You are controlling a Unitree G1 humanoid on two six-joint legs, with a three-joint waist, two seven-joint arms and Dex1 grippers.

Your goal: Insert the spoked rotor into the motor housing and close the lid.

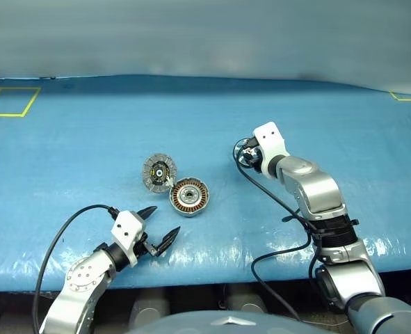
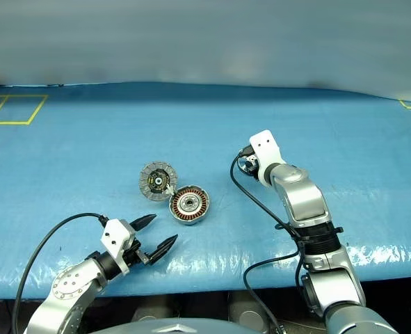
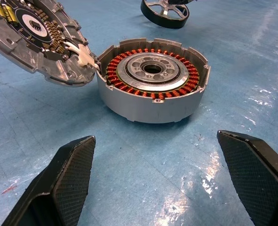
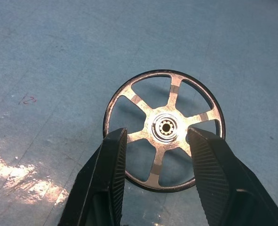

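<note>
A faint red mark (perhaps "12") shows on the blue table cover [image 4: 44,56].

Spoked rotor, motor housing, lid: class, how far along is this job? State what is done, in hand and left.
Done: the lid lies open beside the motor housing, windings exposed. In hand: the right gripper straddles the spoked rotor; whether it is lifted is unclear. The left gripper waits open. Left: insert the rotor, close the lid.

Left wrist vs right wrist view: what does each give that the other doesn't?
Left wrist alone: the motor housing with its copper windings, the lid hinged open beside it, inner face up, and the open left gripper. Right wrist alone: the right gripper with a finger on each side of the hub, and the spokes up close. Both: the spoked rotor and the blue table.
</note>
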